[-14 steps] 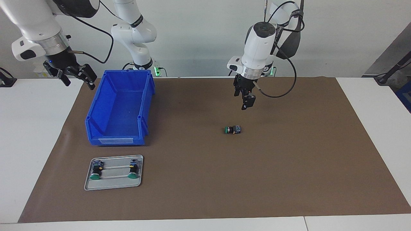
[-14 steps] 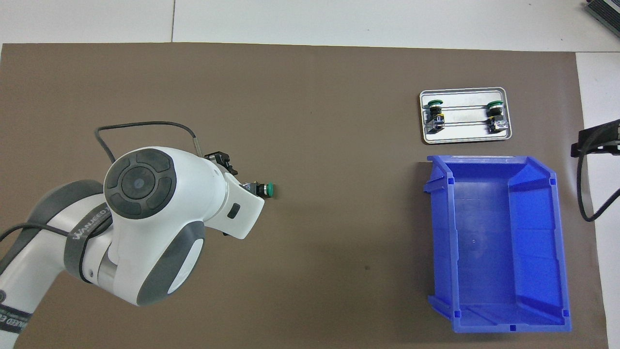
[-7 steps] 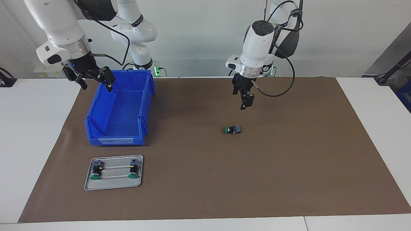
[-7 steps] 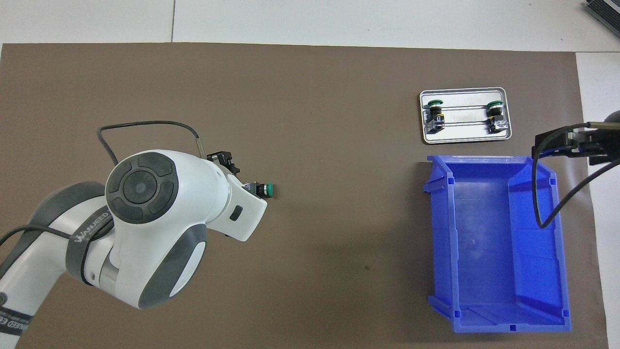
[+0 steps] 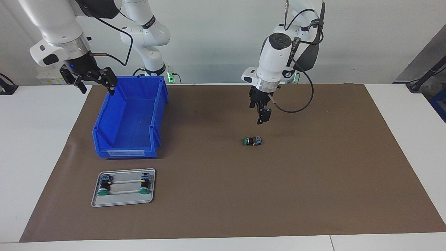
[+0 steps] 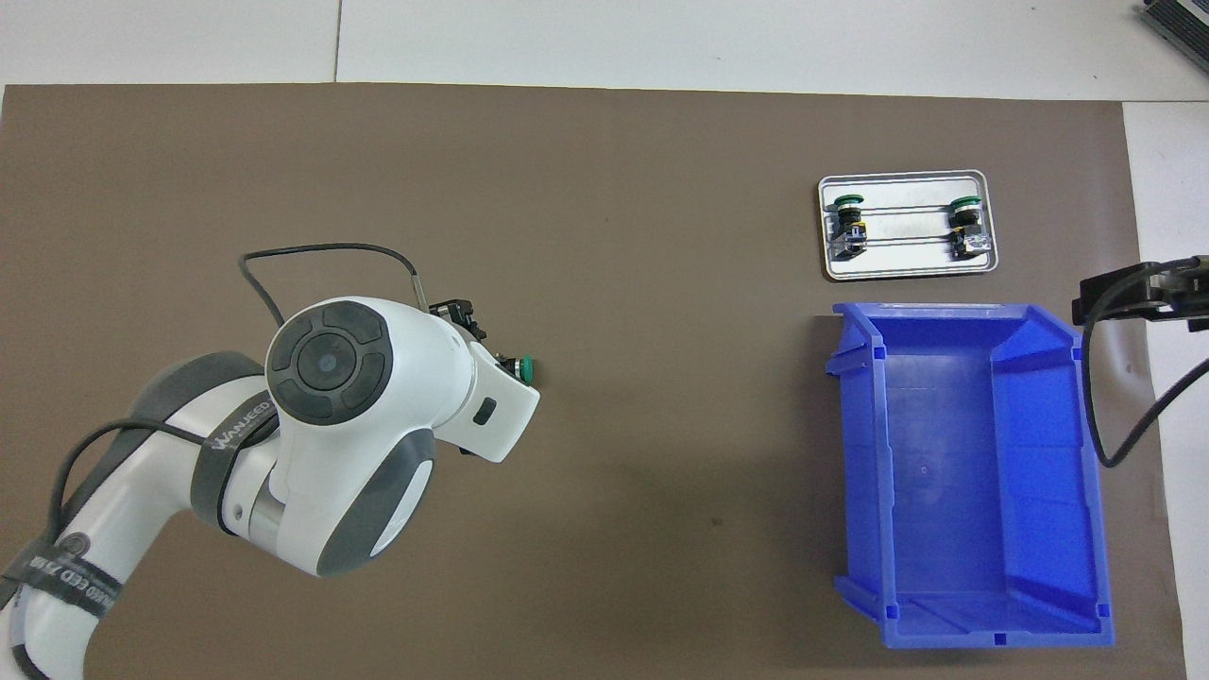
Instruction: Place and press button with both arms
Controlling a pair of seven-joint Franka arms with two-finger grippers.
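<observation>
button (image 5: 252,141): lies on its side on the brown mat (image 5: 313,181), green cap toward the right arm's end; overhead, only the cap (image 6: 525,370) shows past the left arm's wrist.
left gripper (image 5: 260,116): up in the air over the mat, button at its 7 o'clock in the facing view, not touching; wide open.
right gripper (image 5: 94,80): over the blue bin's (image 5: 129,115) corner, fingers spread, holding nothing; overhead, cut off by the frame edge.
tray (image 5: 122,201): at the bin's 6 o'clock in the facing view, two more buttons (image 5: 104,184) in it.
</observation>
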